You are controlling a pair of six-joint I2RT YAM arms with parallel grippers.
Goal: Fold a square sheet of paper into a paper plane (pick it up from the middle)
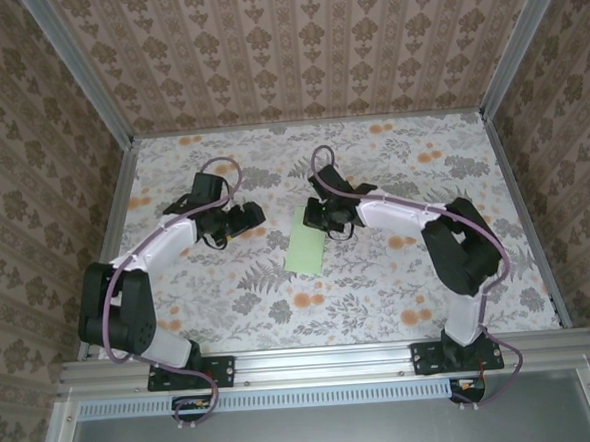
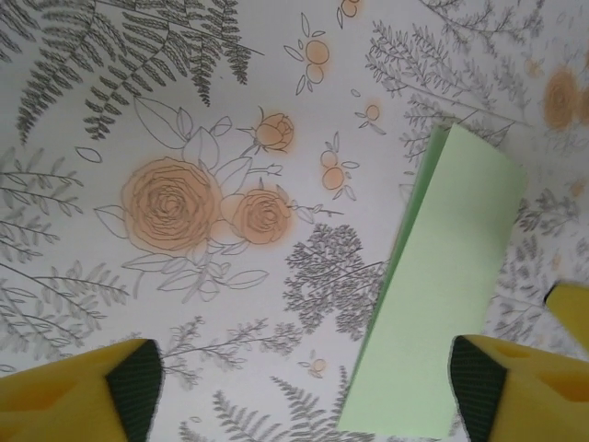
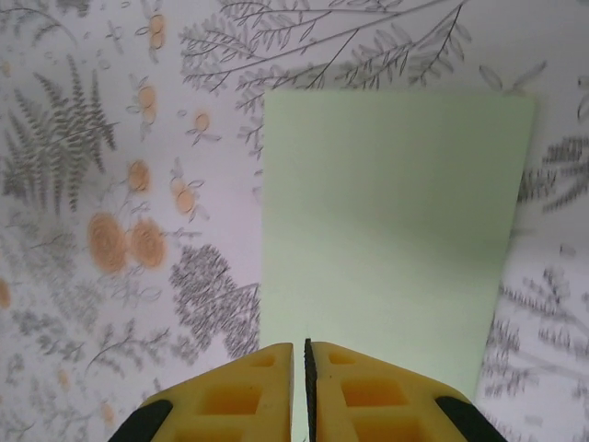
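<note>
The square sheet of paper [image 1: 305,246] is pale green and now shows as a narrow rectangle, doubled over along one long side, in the middle of the flowered table. My right gripper [image 1: 322,220] is at its far end. In the right wrist view the yellow fingers of the right gripper [image 3: 299,346] are almost shut, above the paper [image 3: 386,221], with nothing pinched between them. My left gripper [image 1: 252,218] stands open just left of the sheet. In the left wrist view the paper [image 2: 446,285] lies beside the right-hand finger of the left gripper [image 2: 304,368], with a darker green second layer along its left edge.
The flowered tablecloth [image 1: 380,296] covers the whole work area. Patterned walls and metal frame posts [image 1: 518,187] close it in at the left, right and back. A metal rail [image 1: 323,357] runs along the near edge by the arm bases.
</note>
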